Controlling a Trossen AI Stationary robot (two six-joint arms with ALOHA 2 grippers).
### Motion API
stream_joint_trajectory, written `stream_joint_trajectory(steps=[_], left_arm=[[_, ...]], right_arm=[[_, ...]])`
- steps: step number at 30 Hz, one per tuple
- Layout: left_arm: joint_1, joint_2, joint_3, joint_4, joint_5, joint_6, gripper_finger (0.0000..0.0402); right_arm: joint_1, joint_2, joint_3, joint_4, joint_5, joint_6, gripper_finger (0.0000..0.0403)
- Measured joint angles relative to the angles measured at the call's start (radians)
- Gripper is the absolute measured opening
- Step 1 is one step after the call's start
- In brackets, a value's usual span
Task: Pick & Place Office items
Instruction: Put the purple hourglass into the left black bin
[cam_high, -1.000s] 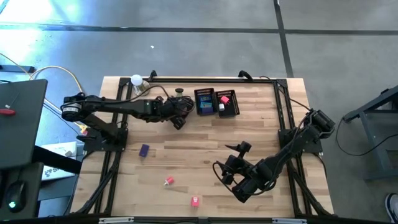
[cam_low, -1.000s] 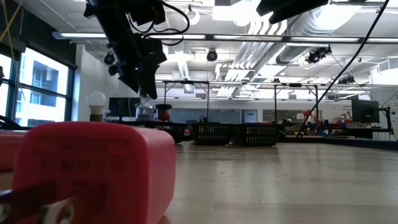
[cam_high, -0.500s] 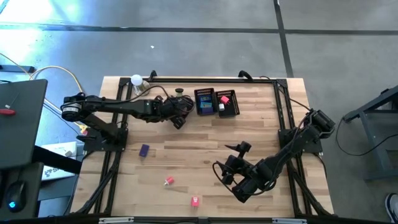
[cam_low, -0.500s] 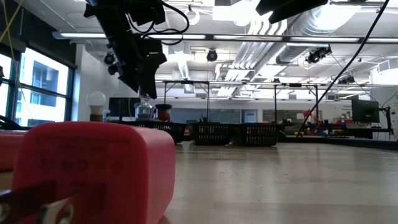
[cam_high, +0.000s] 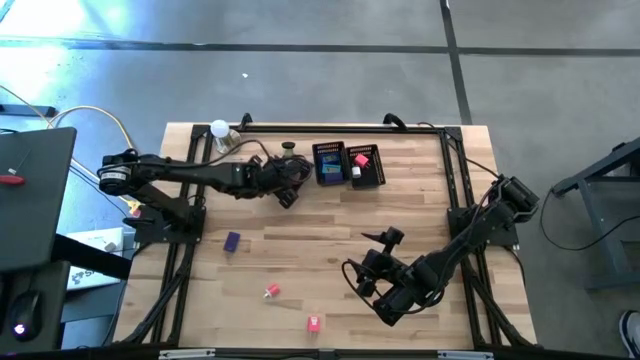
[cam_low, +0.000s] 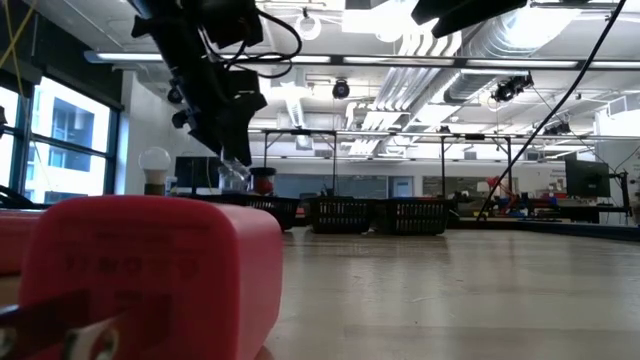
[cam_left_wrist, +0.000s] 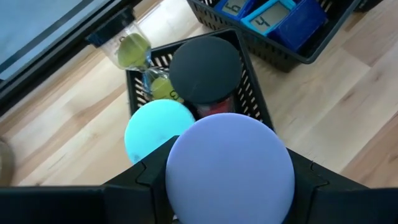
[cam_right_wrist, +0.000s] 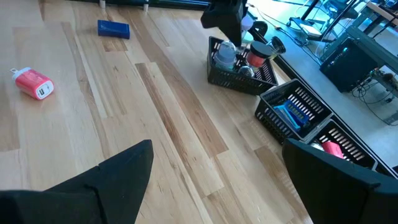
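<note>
Left wrist view: your left gripper (cam_left_wrist: 230, 186) is clamping the lilac cylinder (cam_left_wrist: 229, 167) over the basket (cam_left_wrist: 255, 93); release centred, while your wide-open right gripper (cam_right_wrist: 211, 180) is waiting.

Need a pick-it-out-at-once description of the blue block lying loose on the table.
Start at the wooden table in the high view and go to its left side, below the outstretched left arm. The blue block lies flat there, alone on bare wood. The two other loose pieces nearer the front edge are red and pink.
</note>
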Motion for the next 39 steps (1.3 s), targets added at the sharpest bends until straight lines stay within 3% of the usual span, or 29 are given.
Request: stream_joint_trajectory(steps=[5, 23, 39], left_arm=[[0.002, 0.0, -0.042, 0.092, -0.002, 0.001, 0.0182], [-0.006, -0.003, -0.08, 0.143, 0.002, -0.06, 0.0189], [-0.011, -0.001, -0.081, 0.163, 0.018, 0.096, 0.0185]], right_arm=[[0.0, 0.0, 0.0, 0.0, 0.0, 0.0, 0.0347], [0.0, 0.0, 0.0, 0.0, 0.0, 0.0, 0.0347], [0.0, 0.0, 0.0, 0.0, 0.004, -0.008, 0.0347]])
